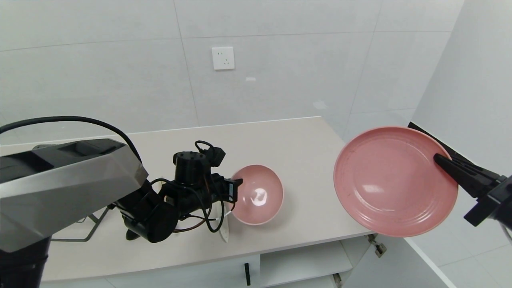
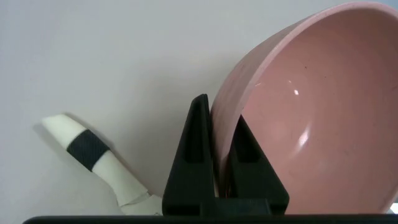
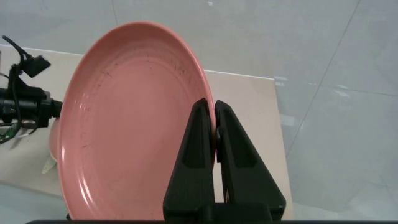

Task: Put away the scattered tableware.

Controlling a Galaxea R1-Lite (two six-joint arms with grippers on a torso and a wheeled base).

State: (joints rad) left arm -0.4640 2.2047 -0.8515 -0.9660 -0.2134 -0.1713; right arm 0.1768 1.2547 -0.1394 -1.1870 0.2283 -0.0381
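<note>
Two likely stiff, slippery dishes are pinched at their rims: left gripper (image 2: 219,117) closed on the tilted bowl (image 1: 258,194) over the table (image 1: 304,136), right gripper (image 3: 212,106) closed on the plate (image 1: 392,180) beyond its edge.

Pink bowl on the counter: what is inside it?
The pink bowl holds no food or utensil; its inside is bare and glossy. One finger of the left hand sits inside, clamping the rim. The patch of wall behind that finger is covered.
</note>
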